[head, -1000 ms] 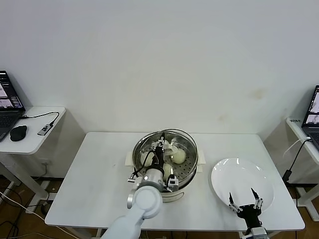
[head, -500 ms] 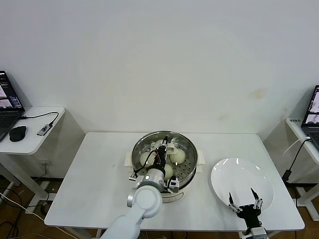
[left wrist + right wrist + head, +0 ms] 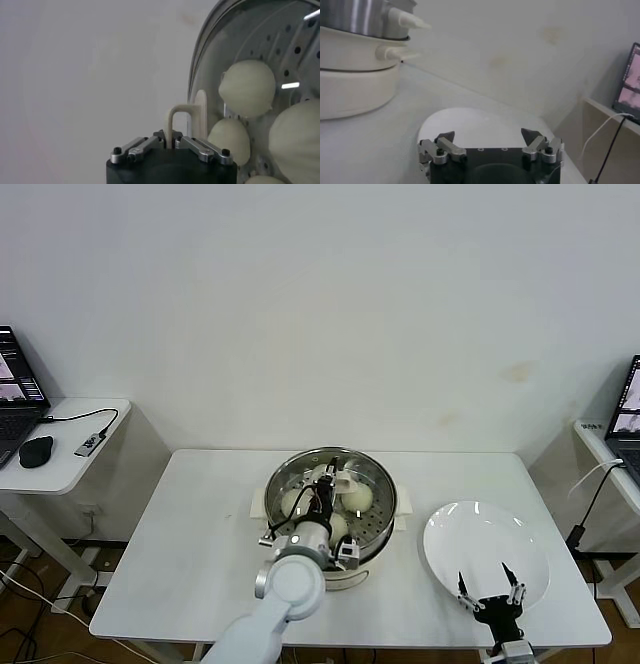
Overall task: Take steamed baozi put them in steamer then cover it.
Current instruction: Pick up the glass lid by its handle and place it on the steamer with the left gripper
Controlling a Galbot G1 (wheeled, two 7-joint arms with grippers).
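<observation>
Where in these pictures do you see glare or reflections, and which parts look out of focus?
Left wrist view: bright glints on the steamer tray beyond the cover handle; left gripper body is soft. Right wrist view: the plate is pale and washed out; the right gripper looks blurred. Head view: even light, faint shine on the steamer rim.

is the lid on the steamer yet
On. The cover sits level on the steamer rim, baozi visible under the glass. The left gripper grips its handle; the right gripper waits open over the plate.
</observation>
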